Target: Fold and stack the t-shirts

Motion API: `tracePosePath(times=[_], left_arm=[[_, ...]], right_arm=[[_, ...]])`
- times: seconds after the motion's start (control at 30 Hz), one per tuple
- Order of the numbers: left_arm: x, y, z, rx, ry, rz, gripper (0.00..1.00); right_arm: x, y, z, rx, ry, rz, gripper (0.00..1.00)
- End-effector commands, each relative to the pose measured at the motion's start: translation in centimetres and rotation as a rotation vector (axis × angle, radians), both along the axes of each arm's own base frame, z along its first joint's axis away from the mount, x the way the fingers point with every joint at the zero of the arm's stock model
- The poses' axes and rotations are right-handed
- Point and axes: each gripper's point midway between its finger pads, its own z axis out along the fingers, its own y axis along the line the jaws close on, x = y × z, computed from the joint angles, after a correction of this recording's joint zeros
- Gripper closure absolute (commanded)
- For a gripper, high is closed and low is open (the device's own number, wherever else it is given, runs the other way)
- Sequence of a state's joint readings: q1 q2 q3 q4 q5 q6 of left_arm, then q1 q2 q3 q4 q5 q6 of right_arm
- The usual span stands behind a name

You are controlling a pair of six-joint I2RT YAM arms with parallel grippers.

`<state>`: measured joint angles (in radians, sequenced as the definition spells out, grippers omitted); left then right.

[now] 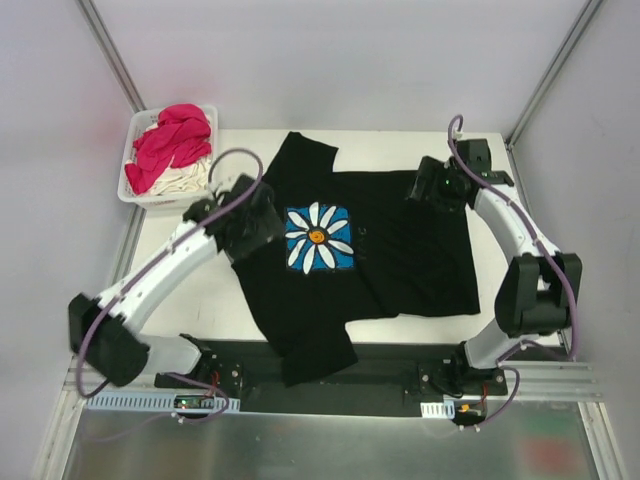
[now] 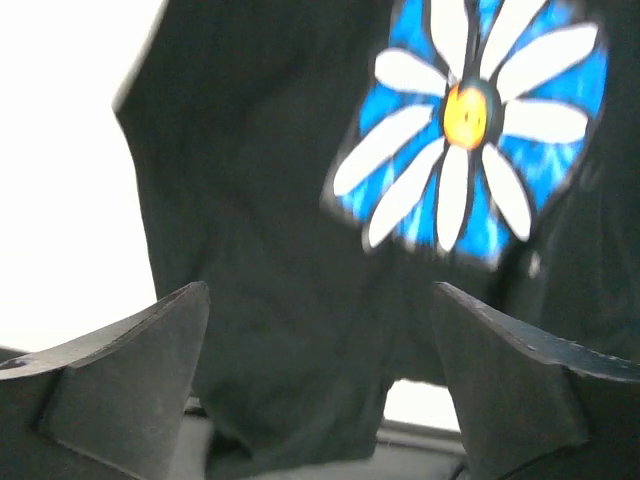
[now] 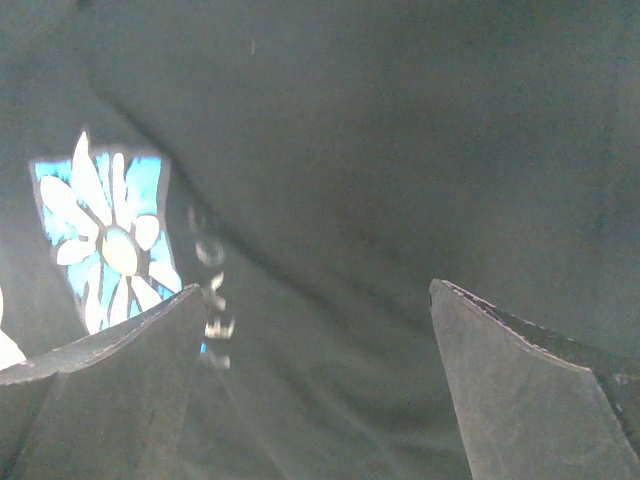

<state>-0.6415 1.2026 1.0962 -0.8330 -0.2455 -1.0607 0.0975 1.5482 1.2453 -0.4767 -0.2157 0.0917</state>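
Note:
The black t-shirt (image 1: pixel 400 255) lies spread on the white table, its daisy print (image 1: pixel 319 238) face up and one sleeve hanging over the near edge. It also shows in the left wrist view (image 2: pixel 260 200) and the right wrist view (image 3: pixel 400 150). My left gripper (image 1: pixel 250 222) is open above the shirt's left side, beside the print (image 2: pixel 470 120). My right gripper (image 1: pixel 436 187) is open above the shirt's far right part. Magenta-pink (image 1: pixel 172 142) and cream (image 1: pixel 185 180) tees lie heaped in the basket.
The white plastic basket (image 1: pixel 133 190) stands at the table's far left corner. A black strip and the arm bases (image 1: pixel 330 375) run along the near edge. Bare white table (image 1: pixel 195 300) shows left of the shirt.

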Motion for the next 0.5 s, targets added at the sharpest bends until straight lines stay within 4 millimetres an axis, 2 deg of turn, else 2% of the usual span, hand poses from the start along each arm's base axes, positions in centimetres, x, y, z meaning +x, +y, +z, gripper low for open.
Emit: tracePosePath(times=[0.0, 0.03, 0.07, 0.1, 0.13, 0.17, 0.2, 0.23, 0.27, 0.3, 0.33, 0.37, 0.4, 0.43, 0.47], left_arm=[[8.9, 2.8, 1.7, 0.196, -0.056, -0.143, 0.01], [10.5, 3.0, 2.0, 0.213, -0.065, -0.142, 0.01], [12.4, 2.5, 3.6, 0.193, -0.105, -0.146, 0.01], [14.2, 3.1, 2.1, 0.211, -0.067, -0.154, 0.01], [15.6, 3.1, 2.1, 0.200, -0.071, -0.151, 0.01], [17.4, 2.2, 3.4, 0.155, -0.110, -0.167, 0.01], [19.2, 2.6, 1.8, 0.158, -0.085, -0.167, 0.01], [20.7, 2.1, 1.9, 0.144, -0.103, -0.172, 0.01], [22.6, 1.6, 3.1, 0.133, -0.152, -0.176, 0.01], [23.9, 1.3, 1.2, 0.139, -0.123, -0.189, 0.01], [24.8, 1.0, 0.8, 0.134, -0.124, -0.195, 0.01], [26.4, 0.5, 1.7, 0.121, -0.164, -0.200, 0.01], [27.2, 0.0, -0.3, 0.113, -0.132, -0.210, 0.01], [28.1, -0.1, -0.8, 0.108, -0.137, -0.211, 0.01], [29.3, -0.4, -0.4, 0.101, -0.171, -0.214, 0.01]], right_arm=[[4.3, -1.8, 2.2, -0.140, -0.034, -0.016, 0.04], [5.0, -2.0, 2.1, -0.154, -0.029, -0.013, 0.04], [6.3, -1.9, 2.0, -0.156, -0.029, -0.014, 0.04], [6.8, -1.8, 2.0, -0.158, -0.032, -0.012, 0.04], [7.4, -2.2, 1.9, -0.176, -0.039, -0.030, 0.04], [8.2, -2.4, 1.2, -0.189, -0.032, -0.038, 0.04], [9.6, -2.5, 2.0, -0.189, -0.075, -0.051, 0.04], [10.3, -2.4, 1.8, -0.181, -0.084, -0.046, 0.04], [11.0, -2.1, 1.8, -0.163, -0.092, -0.038, 0.04], [12.4, -1.8, 1.2, -0.135, -0.100, -0.033, 0.04], [12.8, -0.6, 0.9, -0.064, -0.094, -0.002, 0.04], [13.4, -0.2, 0.5, -0.023, -0.090, -0.002, 0.04], [14.9, 0.1, -0.8, 0.041, -0.091, -0.022, 0.04], [15.4, 1.1, -0.7, 0.114, -0.098, 0.008, 0.04], [16.1, 1.0, -1.2, 0.145, -0.099, -0.005, 0.04]])
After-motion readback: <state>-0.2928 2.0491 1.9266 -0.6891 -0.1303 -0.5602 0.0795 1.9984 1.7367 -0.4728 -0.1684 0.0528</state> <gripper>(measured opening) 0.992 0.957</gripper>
